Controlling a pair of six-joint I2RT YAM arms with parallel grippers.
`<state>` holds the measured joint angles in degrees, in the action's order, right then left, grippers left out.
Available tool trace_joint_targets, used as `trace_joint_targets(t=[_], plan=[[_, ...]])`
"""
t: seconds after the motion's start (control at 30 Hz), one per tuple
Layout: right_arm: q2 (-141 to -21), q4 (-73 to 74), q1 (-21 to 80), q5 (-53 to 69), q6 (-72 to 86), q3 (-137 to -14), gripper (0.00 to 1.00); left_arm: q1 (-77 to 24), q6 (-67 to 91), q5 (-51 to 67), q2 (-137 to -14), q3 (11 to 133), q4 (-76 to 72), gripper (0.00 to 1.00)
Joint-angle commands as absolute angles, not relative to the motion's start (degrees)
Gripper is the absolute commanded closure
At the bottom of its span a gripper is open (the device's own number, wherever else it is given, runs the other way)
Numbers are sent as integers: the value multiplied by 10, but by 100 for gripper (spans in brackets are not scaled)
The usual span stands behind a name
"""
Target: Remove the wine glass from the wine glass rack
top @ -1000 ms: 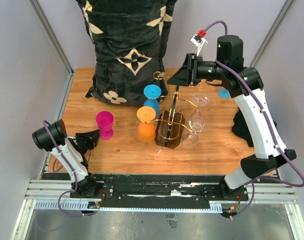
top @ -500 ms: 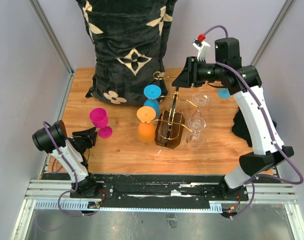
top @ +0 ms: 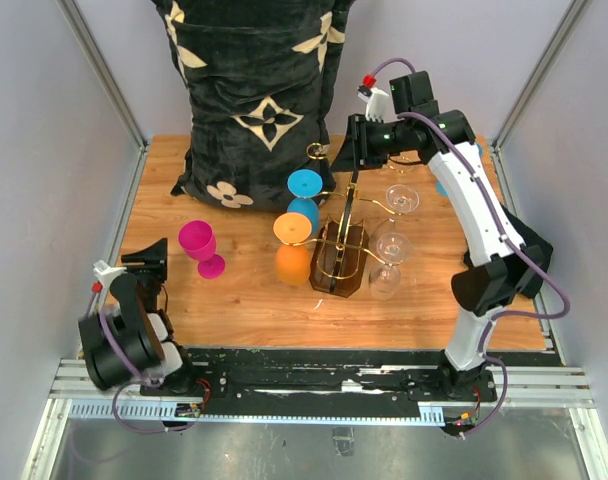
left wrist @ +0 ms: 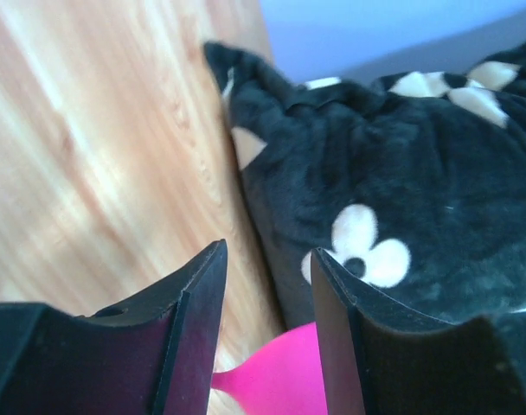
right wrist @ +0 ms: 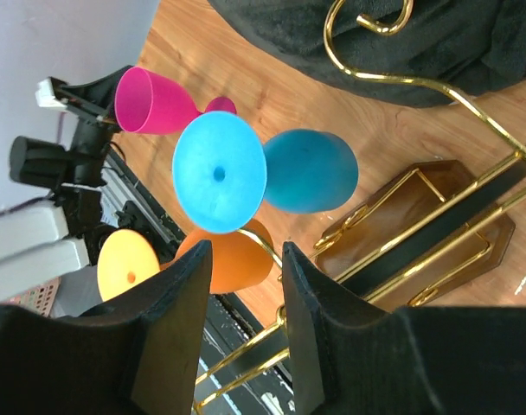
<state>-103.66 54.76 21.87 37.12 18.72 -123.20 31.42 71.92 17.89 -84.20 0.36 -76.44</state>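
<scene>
From above, the wine glass rack [top: 341,262] is standing at the middle of the tabletop [top: 244,300]. Its gold wire arms are carrying a blue glass [top: 304,186] and an orange glass [top: 293,262] upside down on its left side and two clear glasses [top: 392,243] on its right. A pink glass [top: 202,243] is standing upright on the wood, well clear of the rack, near the left fingers [top: 149,260] but apart from them. The right fingers [top: 344,155] are hovering over the rack's far end, just beside its top scroll and above the blue glass. In the left wrist view, the left fingers are standing partly open and gripping nothing, with a sliver of pink showing low between them and a black cushion [left wrist: 401,190] beyond. In the right wrist view, the right fingers are likewise partly parted and holding nothing, looking down past the blue glass's round foot, with the orange glass just beside it. The step in hand is probably the right arm's reach for the blue glass. The next move is calling for a descent to the stem between foot and bowl, a gentle close there, then an outward slide along the wire, not a straight lift, without knocking the orange glass.
</scene>
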Motion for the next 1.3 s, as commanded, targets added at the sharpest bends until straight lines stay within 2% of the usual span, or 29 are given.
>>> trace_joint_targets(t=[0.0,0.07,0.13,0.37,0.63,1.0,1.13,1.27], plan=[[-1076,595,235,349,173,-1301,61,315,569,87,-596,36,-382,48],[-1101,614,238,343,169,-1334,61,315,541,56,-514,64,-317,45],[-1128,631,239,347,167,-1370,61,315,527,57,-488,97,-269,45],[-1213,675,245,389,152,-1450,62,311,532,153,-539,148,-252,50],[-1234,680,257,415,140,-1453,62,276,462,167,-520,264,-152,49],[-1212,677,273,441,136,-1422,73,233,442,207,-526,357,-90,51],[-1200,672,273,442,141,-1418,87,206,427,215,-537,396,-62,51],[-1191,656,272,441,151,-1406,95,155,407,206,-547,426,-42,51]])
